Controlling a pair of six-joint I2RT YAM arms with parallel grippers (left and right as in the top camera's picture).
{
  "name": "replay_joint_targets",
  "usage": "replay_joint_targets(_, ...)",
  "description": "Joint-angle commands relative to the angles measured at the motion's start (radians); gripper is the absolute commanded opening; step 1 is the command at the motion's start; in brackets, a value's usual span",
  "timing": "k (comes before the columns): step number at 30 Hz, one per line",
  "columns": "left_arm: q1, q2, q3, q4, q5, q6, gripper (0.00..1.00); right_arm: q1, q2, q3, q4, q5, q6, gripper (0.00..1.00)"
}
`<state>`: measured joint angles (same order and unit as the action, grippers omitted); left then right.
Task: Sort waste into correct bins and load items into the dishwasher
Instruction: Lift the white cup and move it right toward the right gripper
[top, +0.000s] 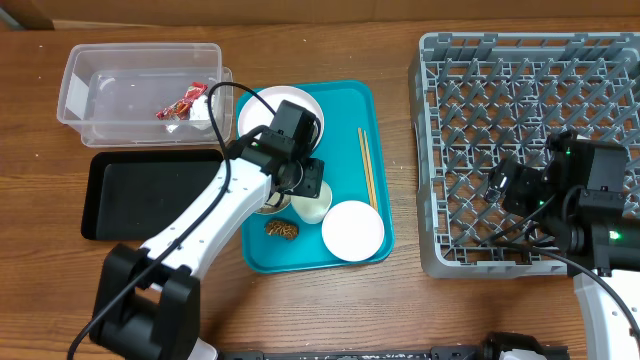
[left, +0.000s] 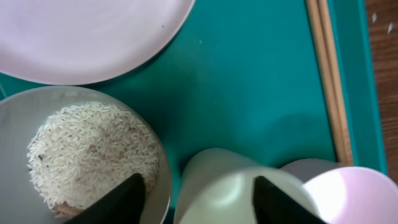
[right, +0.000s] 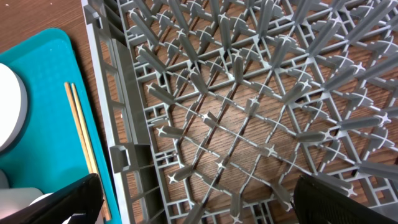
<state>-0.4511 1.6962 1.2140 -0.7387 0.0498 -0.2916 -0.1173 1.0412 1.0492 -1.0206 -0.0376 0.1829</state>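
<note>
Left tool (left: 202, 198) spread open, straddling cup (left: 230, 183) on teal tray (left: 261, 93); rice bowl (left: 13, 134) at cup's 9 o'clock. Likely lining up a grasp. Right tool (right: 202, 208) hovered open over dish rack (right: 249, 93).

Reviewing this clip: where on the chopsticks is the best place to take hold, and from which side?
Probably mid-length, coming straight down from above and closing across both sticks. The chopsticks lie flat, side by side on the teal tray, close to its raised right rim, so a sideways approach looks blocked; pinching the middle should keep them level.
</note>
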Motion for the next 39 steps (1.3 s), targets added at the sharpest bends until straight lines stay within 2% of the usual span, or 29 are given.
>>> replay_joint_targets(1, -0.001, 0.040, -0.010, -0.001, 0.029, 0.008, 0.47, -0.003, -0.002, 0.031, 0.004, -0.005, 0.004, 1.00)
replay_joint_targets(2, -0.001, 0.045, -0.010, -0.003, 0.029, 0.007, 0.44, -0.003, -0.002, 0.031, 0.004, -0.005, 0.004, 1.00)
replay_joint_targets(6, -0.001, 0.049, -0.010, -0.014, 0.029, 0.008, 0.43, -0.003, -0.002, 0.031, 0.004, -0.005, 0.005, 1.00)
replay_joint_targets(8, -0.001, 0.049, -0.010, -0.014, 0.029, 0.008, 0.36, -0.003, -0.002, 0.031, 0.005, -0.005, 0.004, 1.00)
replay_joint_targets(11, -0.001, 0.049, -0.010, -0.019, 0.029, 0.008, 0.14, -0.003, -0.002, 0.031, 0.004, -0.005, 0.004, 1.00)
replay_joint_targets(13, -0.001, 0.049, -0.010, -0.020, 0.029, 0.007, 0.05, -0.003, -0.002, 0.031, 0.004, -0.005, 0.004, 1.00)
replay_joint_targets(19, 0.008, 0.048, 0.025, -0.019, 0.018, 0.008, 0.04, -0.003, -0.002, 0.031, 0.004, -0.005, 0.004, 1.00)
replay_joint_targets(26, 0.055, 0.048, 0.198, -0.048, 0.047, -0.004, 0.04, -0.003, -0.002, 0.031, 0.005, 0.000, 0.005, 1.00)
replay_joint_targets(29, 0.079, 0.048, 0.275, -0.050, 0.150, -0.005, 0.04, -0.003, -0.002, 0.031, 0.009, 0.098, 0.098, 1.00)
replay_joint_targets(31, 0.099, 0.048, 0.296, -0.024, 0.285, -0.020, 0.04, -0.003, -0.002, 0.031, 0.036, 0.137, 0.177, 1.00)
replay_joint_targets(33, 0.120, 0.049, 0.296, 0.020, 0.460, -0.047, 0.04, -0.003, 0.000, 0.031, 0.095, 0.071, 0.171, 1.00)
replay_joint_targets(35, 0.140, 0.056, 0.294, 0.073, 0.672, -0.045, 0.04, -0.003, 0.007, 0.031, 0.169, -0.085, 0.089, 1.00)
replay_joint_targets(39, 0.161, 0.066, 0.294, 0.143, 0.949, -0.030, 0.04, -0.003, 0.043, 0.031, 0.256, -0.514, -0.153, 1.00)
